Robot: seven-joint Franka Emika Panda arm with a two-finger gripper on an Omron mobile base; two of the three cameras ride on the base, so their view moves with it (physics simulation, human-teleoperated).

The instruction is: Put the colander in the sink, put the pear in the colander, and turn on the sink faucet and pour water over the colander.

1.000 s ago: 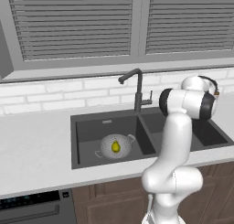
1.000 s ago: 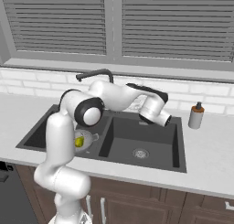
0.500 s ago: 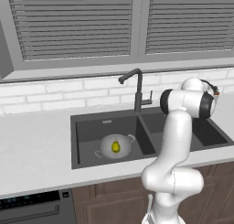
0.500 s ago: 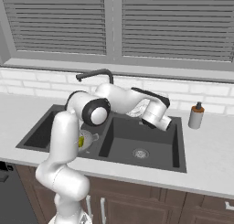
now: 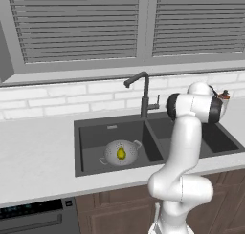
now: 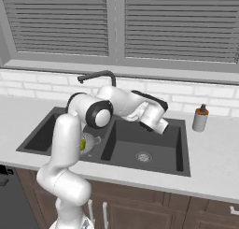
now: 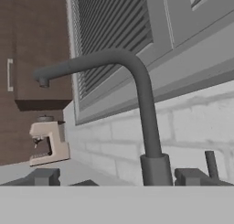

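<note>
Left base view | perforated metal colander (image 5: 120,153) | smooth yellow-green pear (image 5: 121,154) inside

Hidden and cut-off parts around the sink

From the right base, the arm covers most of the colander (image 6: 91,142) and pear (image 6: 83,145); from the left base, it blocks part of the sink (image 5: 110,131)'s right basin and most of the bottle (image 5: 224,95); in the hand view, the sink faucet (image 7: 141,99)'s base and lever (image 7: 211,164) are cut off below
</note>
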